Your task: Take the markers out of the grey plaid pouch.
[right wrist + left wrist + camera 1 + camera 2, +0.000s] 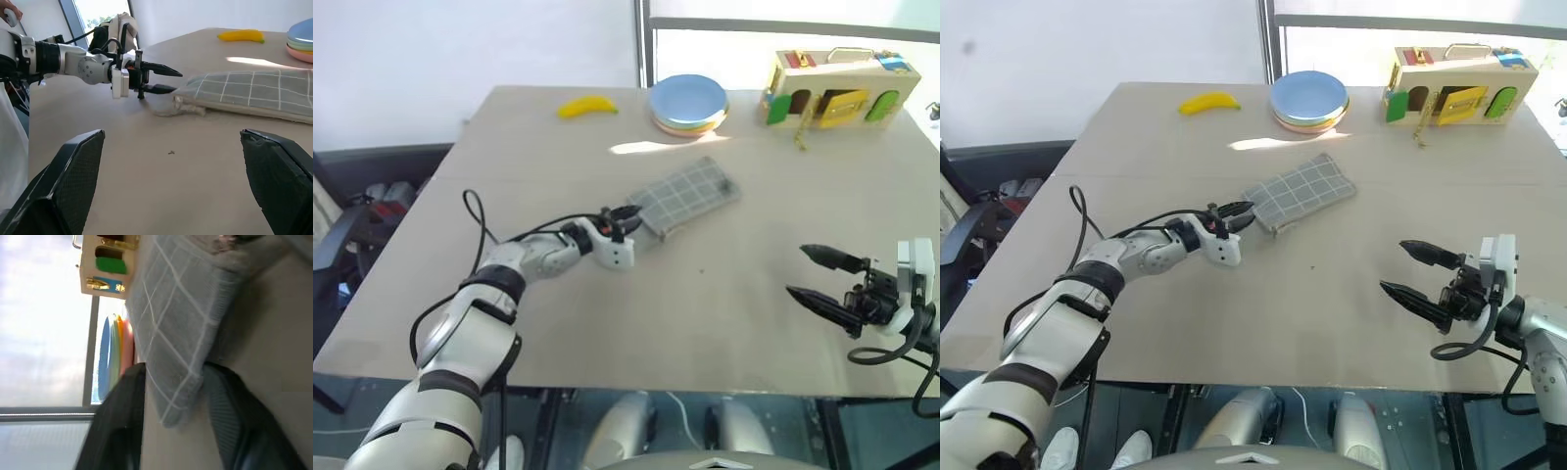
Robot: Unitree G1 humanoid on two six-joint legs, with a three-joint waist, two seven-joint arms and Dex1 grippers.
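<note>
a big light brown table (pixel 724 323) fills the room's middle. behind the table stands a plain white wall (pixel 460 44). to the right of that wall is a bright window (pixel 783 20) with a grey frame. a patch of sunlight (pixel 651 147) lies on the table near the window.

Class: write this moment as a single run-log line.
left hand: at near corner of grey plaid pouch, fingers straddling it | right hand: open, above table | markers: not seen
</note>
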